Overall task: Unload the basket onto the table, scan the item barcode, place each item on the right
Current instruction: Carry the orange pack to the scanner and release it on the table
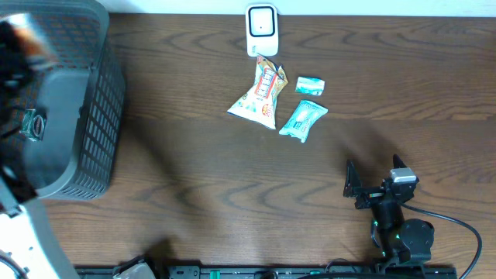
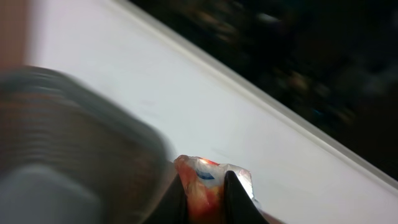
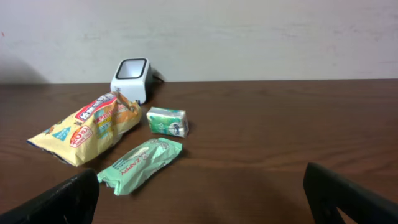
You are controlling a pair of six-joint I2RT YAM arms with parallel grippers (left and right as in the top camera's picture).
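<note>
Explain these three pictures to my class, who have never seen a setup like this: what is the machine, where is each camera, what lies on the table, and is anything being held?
The machine is two robot arms at a wooden table, each ending in a two-finger gripper.

One picture looks straight down from above the table. The other two come from small cameras on each wrist, looking past that arm's own fingers.

On the table lie a yellow snack bag, a long green packet and a small green box. Behind them stands a white barcode scanner. A grey plastic basket sits at the left edge.

The right gripper is open and empty, facing the items. The left gripper is shut on a small orange and white packet, blurred, beside the basket.
</note>
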